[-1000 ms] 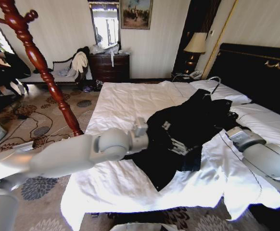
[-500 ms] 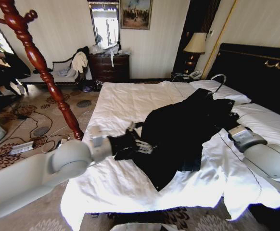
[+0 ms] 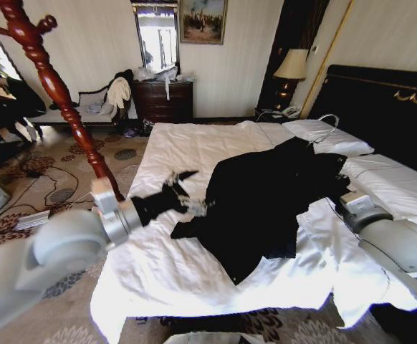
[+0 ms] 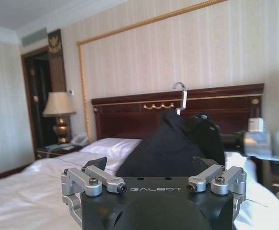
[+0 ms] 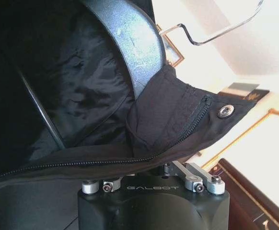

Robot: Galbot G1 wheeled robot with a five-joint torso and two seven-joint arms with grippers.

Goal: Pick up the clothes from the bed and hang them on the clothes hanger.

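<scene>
With the left end effector (image 3: 183,192) spread empty, the coat (image 3: 266,201) clamped by the right end effector (image 5: 149,165) could slide off the hanger (image 5: 130,43).

The left gripper (image 3: 185,190) hangs over the bed (image 3: 194,154) with fingers spread apart. The right gripper (image 5: 149,165) sits against the bed's headboard side, clamped on the clothes (image 3: 266,197).

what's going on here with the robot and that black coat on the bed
A two-armed robot is working on a large black coat of soft fabric spread across the wide white-sheeted bed. A slim black hanger with a silver wire hook is already inside the coat's collar. The right gripper is at the coat's edge with fabric draped over it. The left gripper hovers over the sheet beside the coat, jaws open and empty.
</scene>
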